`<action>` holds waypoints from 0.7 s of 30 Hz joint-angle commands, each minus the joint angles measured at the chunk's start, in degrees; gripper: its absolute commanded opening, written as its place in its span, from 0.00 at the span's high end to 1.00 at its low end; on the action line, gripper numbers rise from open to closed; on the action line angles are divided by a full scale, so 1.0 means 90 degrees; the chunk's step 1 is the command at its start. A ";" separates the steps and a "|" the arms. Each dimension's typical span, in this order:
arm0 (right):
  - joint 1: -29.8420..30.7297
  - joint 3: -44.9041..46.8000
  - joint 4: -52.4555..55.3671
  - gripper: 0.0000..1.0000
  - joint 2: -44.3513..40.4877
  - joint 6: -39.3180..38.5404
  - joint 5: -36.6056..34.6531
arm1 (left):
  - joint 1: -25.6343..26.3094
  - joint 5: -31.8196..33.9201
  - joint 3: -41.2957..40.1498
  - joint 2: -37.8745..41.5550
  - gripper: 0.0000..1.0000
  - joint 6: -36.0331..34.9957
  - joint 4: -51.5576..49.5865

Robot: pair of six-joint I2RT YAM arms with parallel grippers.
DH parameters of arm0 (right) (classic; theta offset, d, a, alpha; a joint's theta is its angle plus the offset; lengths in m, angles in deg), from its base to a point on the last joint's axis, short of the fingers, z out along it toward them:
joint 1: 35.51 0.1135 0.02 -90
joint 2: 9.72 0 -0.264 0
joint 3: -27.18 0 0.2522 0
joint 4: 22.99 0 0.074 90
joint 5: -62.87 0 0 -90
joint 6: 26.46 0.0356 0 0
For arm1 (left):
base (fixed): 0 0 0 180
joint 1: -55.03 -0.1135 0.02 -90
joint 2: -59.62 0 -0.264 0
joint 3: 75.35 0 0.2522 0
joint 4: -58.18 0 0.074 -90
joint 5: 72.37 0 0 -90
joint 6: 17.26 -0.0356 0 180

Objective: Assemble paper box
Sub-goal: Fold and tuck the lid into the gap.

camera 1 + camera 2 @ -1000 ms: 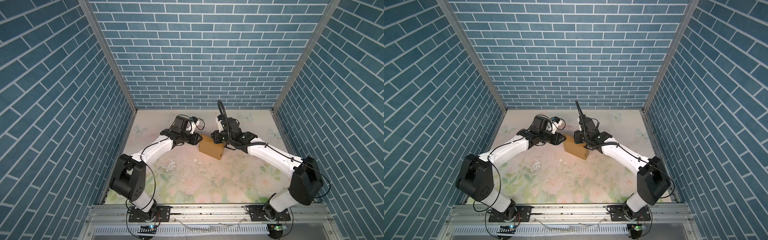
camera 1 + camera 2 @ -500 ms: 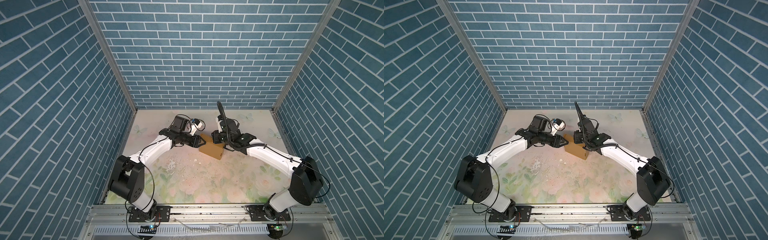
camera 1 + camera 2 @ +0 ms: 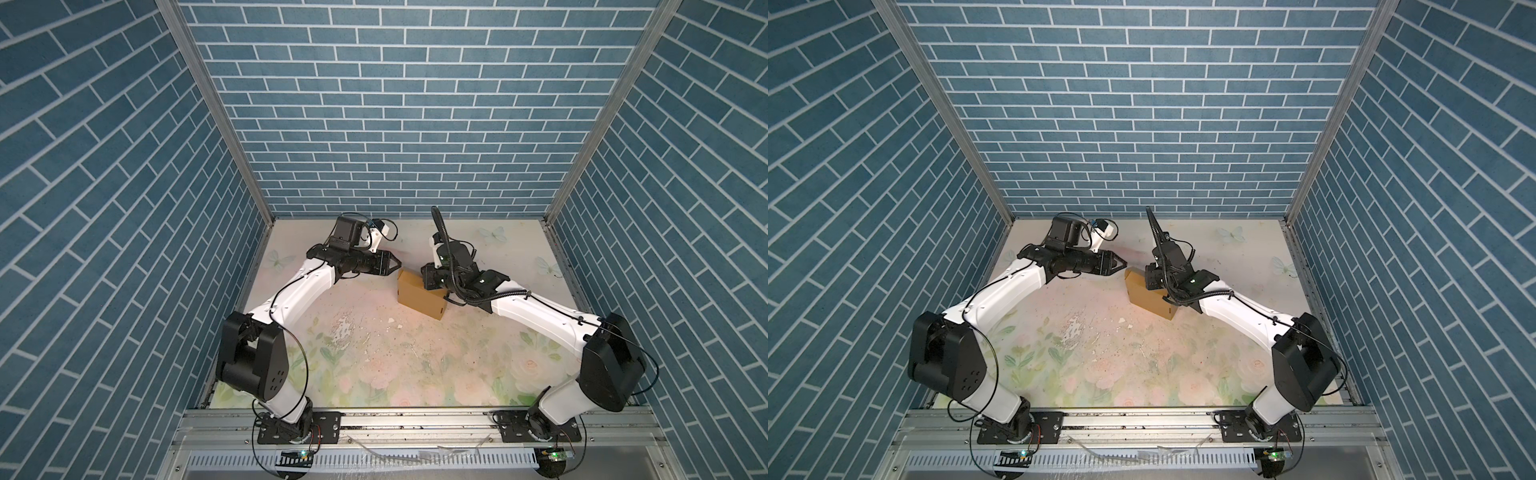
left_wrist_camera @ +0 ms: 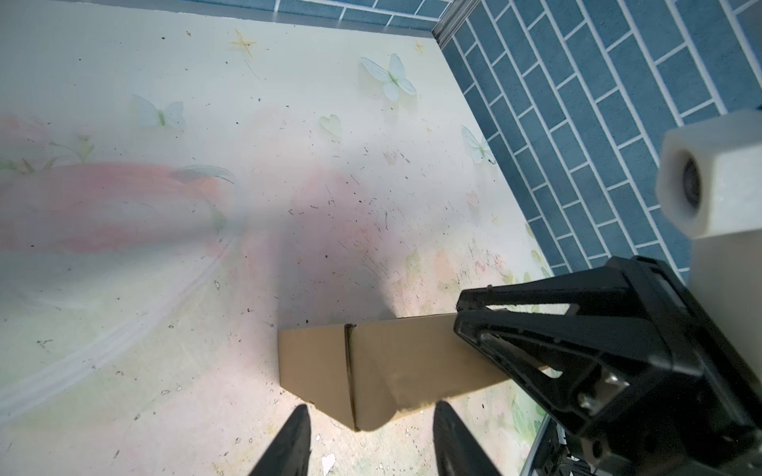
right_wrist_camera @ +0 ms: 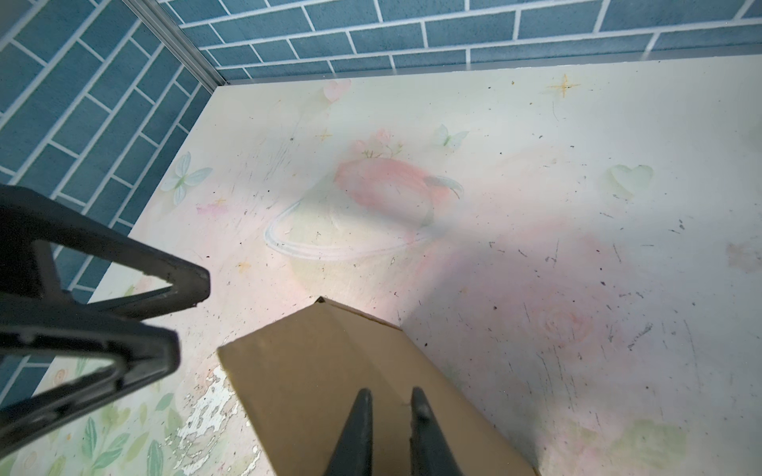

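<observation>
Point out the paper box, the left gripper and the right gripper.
paper box [image 3: 422,306]: in a top view, on its near side wall.
left gripper [image 3: 395,267]: in a top view, midway between its fingers.
right gripper [image 5: 391,395]: right wrist view, midway between its fingers.

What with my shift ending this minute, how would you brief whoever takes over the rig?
Left hand: open and empty, straddling one corner of the box without gripping it.
Right hand: nearly closed, apparently pinching the box's upper edge at the opposite end.
Box: on the far half of the table, between the two arms.
Done: the cardboard is folded into a box shape, and no loose flaps show in any view.
Left: check the hidden sides for untucked flaps, press any home, then release the right hand.
</observation>
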 commanded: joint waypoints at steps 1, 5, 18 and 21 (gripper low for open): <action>0.0052 0.0108 0.0335 0.82 0.0117 0.0071 -0.0170 | 0.0028 -0.0005 0.0087 -0.0211 0.50 0.0106 0.0007; 0.0042 0.0049 0.0371 0.82 0.0147 0.0072 -0.0170 | 0.0106 -0.0049 0.0044 -0.0311 0.50 0.0108 0.0070; 0.0041 0.0010 0.0385 0.82 0.0281 -0.0050 -0.0259 | 0.0140 0.0232 -0.0133 -0.0511 0.52 -0.0016 0.0173; 0.0050 0.0029 0.0363 0.82 0.0295 -0.0087 -0.0229 | 0.0143 0.0292 -0.0212 -0.0541 0.53 -0.0094 0.0177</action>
